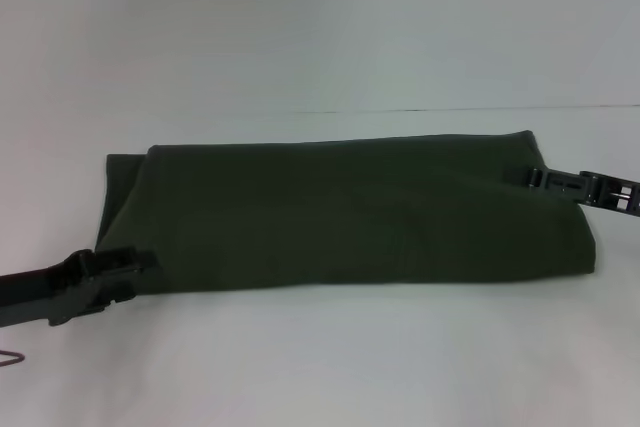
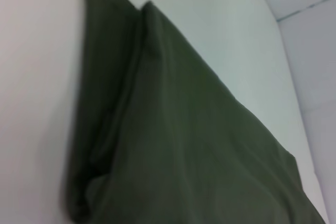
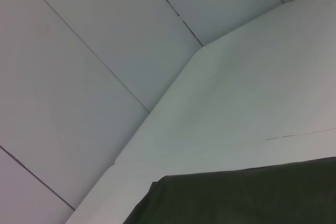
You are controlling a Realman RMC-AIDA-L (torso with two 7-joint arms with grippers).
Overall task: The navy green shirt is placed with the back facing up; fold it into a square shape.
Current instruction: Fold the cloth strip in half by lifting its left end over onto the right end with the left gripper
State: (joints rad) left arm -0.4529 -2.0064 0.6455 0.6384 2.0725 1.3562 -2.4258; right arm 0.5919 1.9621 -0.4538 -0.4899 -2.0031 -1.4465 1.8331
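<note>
The navy green shirt (image 1: 350,212) lies on the white table (image 1: 320,357) as a long folded band running left to right, plain side up. An under layer sticks out at its left end. My left gripper (image 1: 138,263) reaches in from the lower left and meets the band's near left corner. My right gripper (image 1: 532,177) comes in from the right and hovers above the band's right end. The left wrist view shows stacked layers of the shirt (image 2: 184,129) close up. In the right wrist view one shirt corner (image 3: 252,192) lies on the table.
A pale wall (image 1: 320,27) rises behind the table's back edge (image 1: 450,109). A thin reddish loop (image 1: 10,355) shows at the lower left edge of the head view. Bare table surface lies in front of and behind the shirt.
</note>
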